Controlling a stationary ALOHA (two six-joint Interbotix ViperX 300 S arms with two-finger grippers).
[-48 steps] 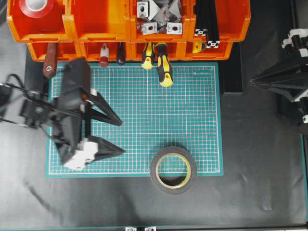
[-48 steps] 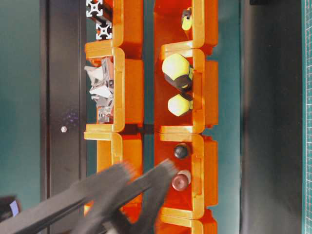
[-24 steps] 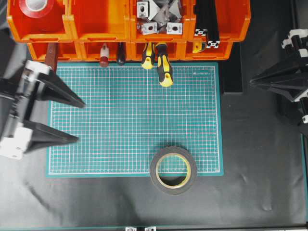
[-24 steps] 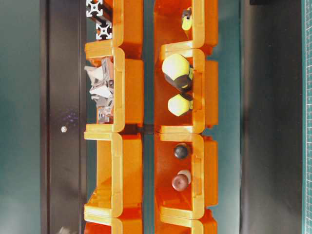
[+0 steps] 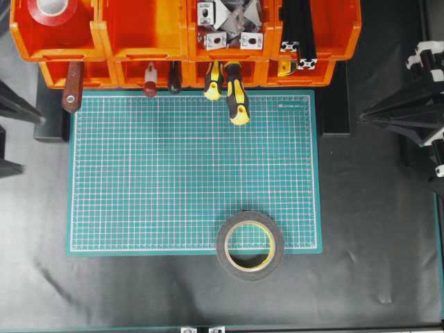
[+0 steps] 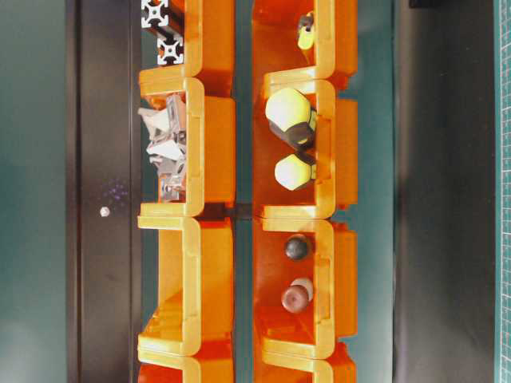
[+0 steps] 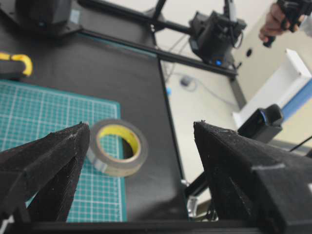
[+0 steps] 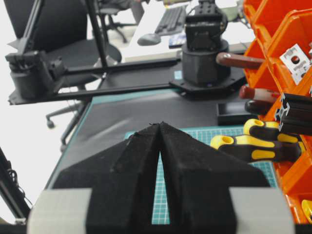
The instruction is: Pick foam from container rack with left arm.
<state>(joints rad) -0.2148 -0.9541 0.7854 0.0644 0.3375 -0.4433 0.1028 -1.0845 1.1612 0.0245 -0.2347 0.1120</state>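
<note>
From above, the foam roll (image 5: 250,245) lies flat across the green mat's (image 5: 173,180) front edge, far from the orange container rack (image 5: 139,35). The wrist cameras show the claws: left gripper (image 7: 141,161) spread wide and empty, right gripper (image 8: 160,127) pressed together.

You only get the left gripper (image 5: 5,139) as two finger stubs cut by the overhead frame edge. Container rack (image 5: 184,41) top row is cropped. Table-level view misses the foam entirely.
</note>
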